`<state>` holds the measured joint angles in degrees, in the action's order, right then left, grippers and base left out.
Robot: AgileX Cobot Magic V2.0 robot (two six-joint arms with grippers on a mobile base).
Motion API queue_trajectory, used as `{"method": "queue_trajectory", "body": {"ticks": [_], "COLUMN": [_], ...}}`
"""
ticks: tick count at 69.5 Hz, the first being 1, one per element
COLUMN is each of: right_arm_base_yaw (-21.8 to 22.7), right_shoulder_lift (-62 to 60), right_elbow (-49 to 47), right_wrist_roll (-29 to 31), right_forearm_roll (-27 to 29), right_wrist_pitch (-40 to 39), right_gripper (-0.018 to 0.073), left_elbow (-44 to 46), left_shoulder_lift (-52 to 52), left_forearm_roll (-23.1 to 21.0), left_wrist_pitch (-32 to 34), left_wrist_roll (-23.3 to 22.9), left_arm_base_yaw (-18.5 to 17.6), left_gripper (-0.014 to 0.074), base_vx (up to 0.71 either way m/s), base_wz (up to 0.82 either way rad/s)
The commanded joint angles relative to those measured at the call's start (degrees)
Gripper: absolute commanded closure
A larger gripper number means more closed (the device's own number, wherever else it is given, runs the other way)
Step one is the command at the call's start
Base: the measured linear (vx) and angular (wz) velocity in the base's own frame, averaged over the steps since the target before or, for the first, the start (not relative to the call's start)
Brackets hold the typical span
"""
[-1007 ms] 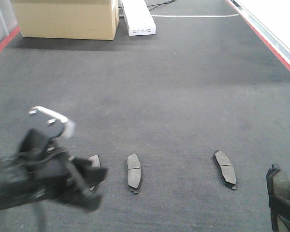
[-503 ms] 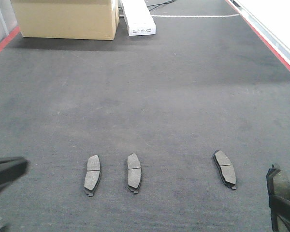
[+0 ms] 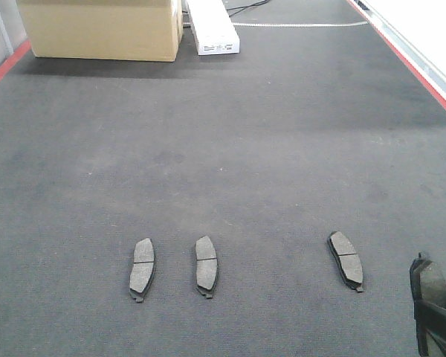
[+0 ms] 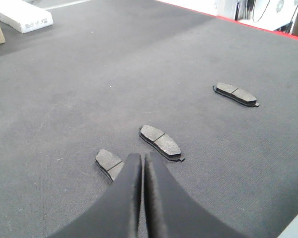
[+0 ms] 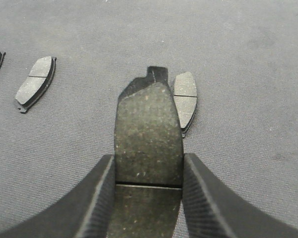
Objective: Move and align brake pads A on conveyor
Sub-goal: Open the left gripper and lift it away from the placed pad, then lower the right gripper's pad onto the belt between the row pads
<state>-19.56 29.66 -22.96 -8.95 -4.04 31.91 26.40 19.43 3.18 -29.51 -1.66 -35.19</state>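
Down at the near right corner the right gripper (image 3: 433, 312) sits well above the belt, its two black fingers (image 5: 97, 198) clamped on the sides of a fourth brake pad (image 5: 148, 134), which stands lifted between them with its groove crossing near the fingertips and its metal backing tab poking out past the far end. The left gripper (image 4: 141, 171) is pulled back toward the near left edge, its fingers pressed together with nothing between them; only a dark sliver of it shows at the left edge of the front view. A second ago that left arm was sprawled over the left side of the belt, covering the leftmost pad; it has since withdrawn almost out of sight. On the conveyor (image 3: 230, 141), three pads lie flat in a loose row: the left pad (image 3: 142, 268) and the middle pad (image 3: 206, 265) near each other and roughly parallel, the right pad (image 3: 346, 259) well apart and angled slightly. Each is dark grey, speckled, gently curved, with a thin groove across. Far back stand a cardboard box (image 3: 100, 28) and a white carton (image 3: 212, 27).
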Motion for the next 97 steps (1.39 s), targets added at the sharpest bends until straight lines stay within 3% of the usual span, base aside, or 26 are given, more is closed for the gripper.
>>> {"method": "queue_trajectory", "body": {"ticks": [1,32,44,79,97], "right_arm_base_yaw": [0.09,0.09,0.09,-0.07,-5.64], "right_shoulder_lift": [0.03,0.03,2.16,41.53,57.92], "right_elbow": [-1.68,-1.68,-2.52,-22.87,-33.68], "right_wrist_roll": [0.24,0.04,0.04,-2.17,-2.59], "right_forearm_roll": [-0.59,-0.01,0.0,0.42,2.96], "right_wrist_pitch": [-4.82,-5.71,-9.66,-10.46,-10.11], "right_gripper": [0.0459,0.0459,0.0456,0.0448,0.0442], "left_elbow": [1.41,1.41,1.41,1.41,1.41], "left_shoulder_lift": [0.3,0.32,0.32,0.32,0.32], "left_forearm_roll": [-0.1,-0.1,-0.1,-0.1,-0.1], "left_wrist_pitch": [4.37,4.37,4.37,4.37,4.37], "left_wrist_roll": [-0.02,-0.02,-0.02,-0.02,-0.02], "left_arm_base_yaw": [0.11,0.11,0.11,0.11,0.11], "left_gripper": [0.0603,0.0603,0.0603,0.0603,0.0603], "base_vx": [0.0,0.0,0.0,0.0,0.0], "base_wz": [0.0,0.0,0.0,0.0,0.0]}}
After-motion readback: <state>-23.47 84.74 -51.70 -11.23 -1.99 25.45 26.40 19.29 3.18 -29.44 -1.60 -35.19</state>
